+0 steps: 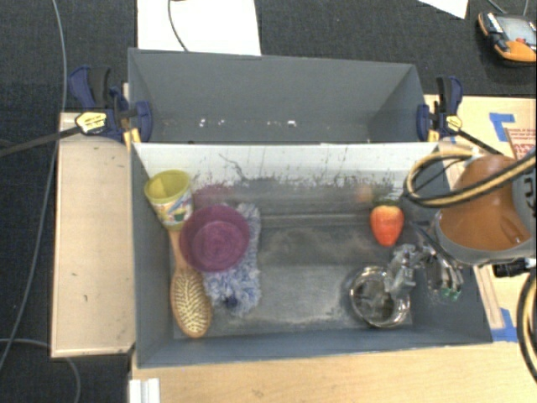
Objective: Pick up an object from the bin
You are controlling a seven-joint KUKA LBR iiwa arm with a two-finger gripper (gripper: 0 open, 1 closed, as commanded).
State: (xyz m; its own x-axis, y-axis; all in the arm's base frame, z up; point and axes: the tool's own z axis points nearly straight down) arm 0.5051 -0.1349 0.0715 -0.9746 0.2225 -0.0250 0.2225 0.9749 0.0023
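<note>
Gripper [403, 274] was at the near right of the bin [277, 91], just above a shiny round cup [375, 302] | grip: open or closed could not be told | red fruit [387, 223] lay just behind it | brush [190, 305], purple bowl [216, 238], yellow cup [170, 193] and blue cloth [237, 285] were heaped at left

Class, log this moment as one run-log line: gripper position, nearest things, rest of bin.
gripper: right front of bin | over: shiny clear round thing | nearby: orange-red fruit | left: heap with purple bowl, brush
</note>
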